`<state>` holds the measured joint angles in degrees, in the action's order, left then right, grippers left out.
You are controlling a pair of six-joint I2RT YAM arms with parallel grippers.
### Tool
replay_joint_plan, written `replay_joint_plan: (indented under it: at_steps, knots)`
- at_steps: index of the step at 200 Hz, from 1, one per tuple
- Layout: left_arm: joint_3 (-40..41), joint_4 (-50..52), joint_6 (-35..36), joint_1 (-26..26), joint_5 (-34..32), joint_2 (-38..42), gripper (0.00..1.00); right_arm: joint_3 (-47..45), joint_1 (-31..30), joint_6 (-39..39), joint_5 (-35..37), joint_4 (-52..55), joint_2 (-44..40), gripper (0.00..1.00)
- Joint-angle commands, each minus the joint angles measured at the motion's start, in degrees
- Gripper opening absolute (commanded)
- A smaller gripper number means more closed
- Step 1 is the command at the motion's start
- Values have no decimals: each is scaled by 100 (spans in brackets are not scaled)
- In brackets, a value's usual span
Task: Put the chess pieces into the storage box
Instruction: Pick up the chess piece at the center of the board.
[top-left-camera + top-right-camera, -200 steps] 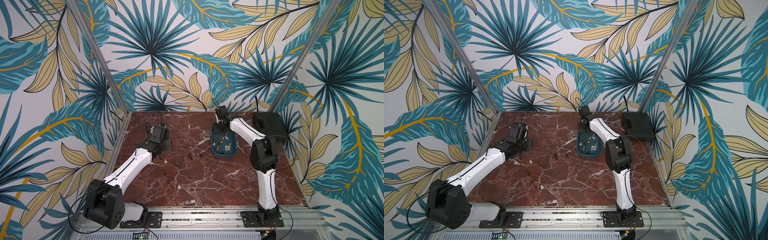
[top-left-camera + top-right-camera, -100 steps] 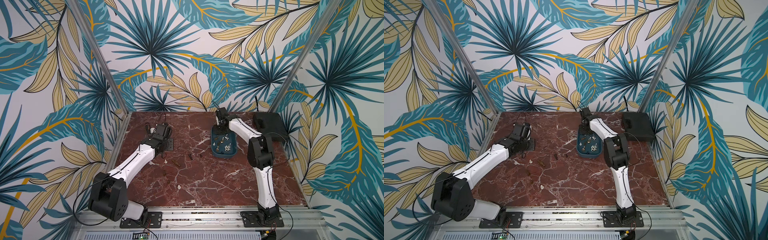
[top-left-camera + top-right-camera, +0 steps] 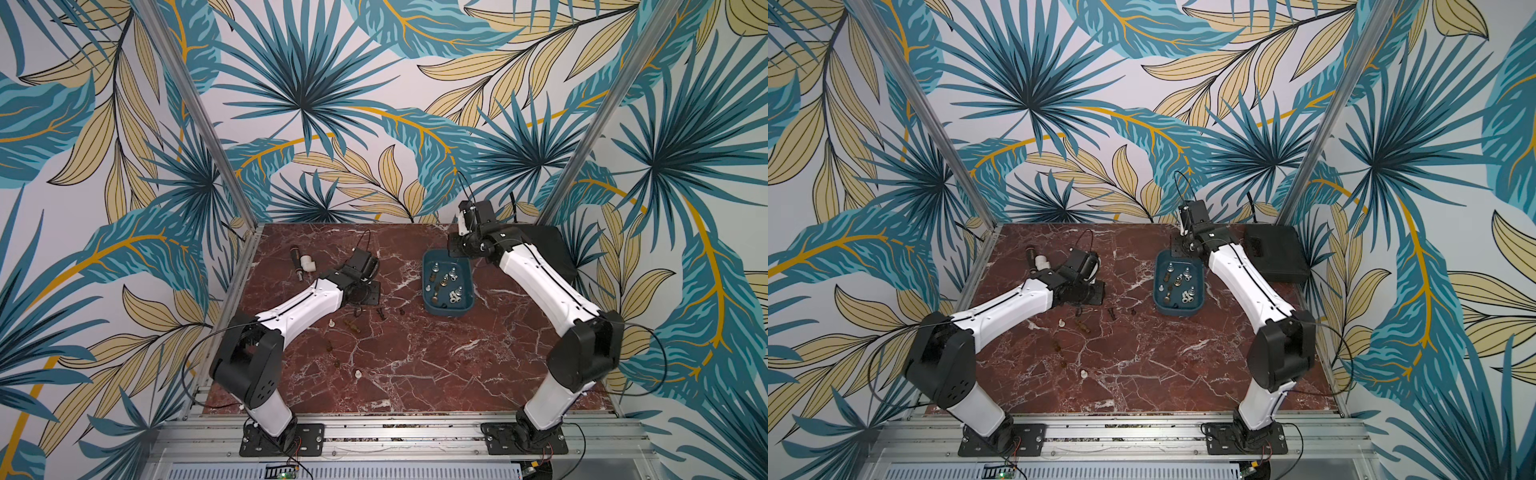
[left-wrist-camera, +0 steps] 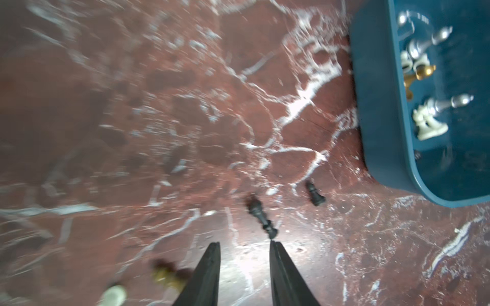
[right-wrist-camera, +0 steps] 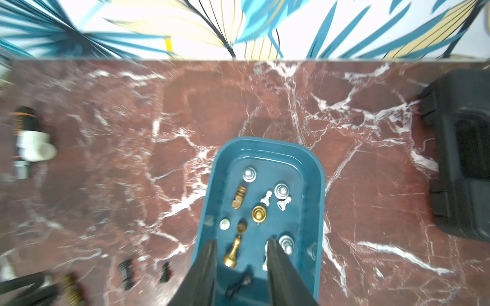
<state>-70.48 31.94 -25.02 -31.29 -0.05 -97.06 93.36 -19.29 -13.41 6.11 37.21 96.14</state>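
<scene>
L arm: reaches fwd from its base, forearm low over the marble table [image 3: 415,353], wrist bent down. Left gripper [image 4: 244,243] has fingers apart, nothing between them. It hangs just above the tabletop, with a lying black piece [image 4: 261,216] just off one tip. 2nd black piece [image 4: 315,194] lies nearby, close to the box wall.

R arm: elbow out at the right side, forearm angled in toward the back, wrist raised. Right gripper [image 5: 240,241] sits over the storage box [image 3: 449,311], fingers apart and empty.

Chess pieces [image 5: 258,214] in the box: silver, gold, white, brown and one black, some upright, some tipped. More loose pieces [image 3: 353,326] are scattered on the table by the L arm, incl a white one [image 3: 357,373] nearer the front. L wrist view is smeared, so the gold-ish blob by the finger is prob another piece.
</scene>
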Motion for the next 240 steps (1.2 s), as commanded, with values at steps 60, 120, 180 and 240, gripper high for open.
replay_joint_plan:
  at_steps: [60, 120, 180, 240]
  knots:
    - [-267, 1, -434, -294, -40, -760, 37, -845, -460, -241, -120, -325, -175, 37]
    - [-318, 12, -426, -404, 38, -1228, 38, -852, -511, -222, -106, -348, -227, 37]
    - [-266, 16, -317, -400, -187, -1435, 38, -911, -525, -231, -80, -346, -218, 37]
    - [-572, 403, 188, -404, -285, -1609, 26, -934, -526, -172, -23, -355, -224, 37]
